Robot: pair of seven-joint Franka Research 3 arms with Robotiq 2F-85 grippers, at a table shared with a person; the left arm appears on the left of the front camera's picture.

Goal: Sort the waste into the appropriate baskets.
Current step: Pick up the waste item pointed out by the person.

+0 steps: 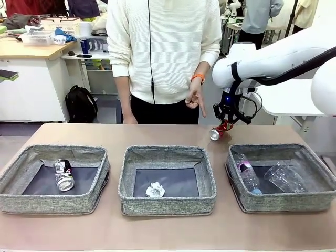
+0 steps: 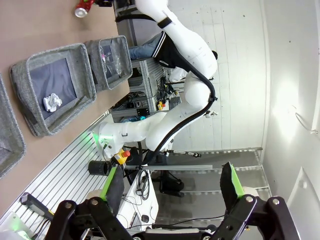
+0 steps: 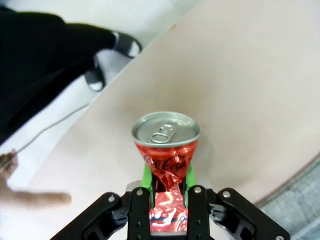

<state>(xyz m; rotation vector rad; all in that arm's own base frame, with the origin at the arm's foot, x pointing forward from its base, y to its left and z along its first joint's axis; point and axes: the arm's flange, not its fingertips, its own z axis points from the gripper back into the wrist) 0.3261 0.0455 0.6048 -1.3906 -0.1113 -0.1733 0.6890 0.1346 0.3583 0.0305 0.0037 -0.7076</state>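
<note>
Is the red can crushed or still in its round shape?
Crushed. The red can is pinched in at its middle between the right hand's green pads, while its silver top remains round.

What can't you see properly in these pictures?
- Red can: in the right wrist view, its lower end is hidden between the right gripper fingers.
- Black-and-silver can: too small in the front view to read its print.
- Bottle: its near end sits behind the basket wall in the front view.
- Left basket: cut off by the left wrist view's edge.
- Person's hand: blurred in the right wrist view.
</note>
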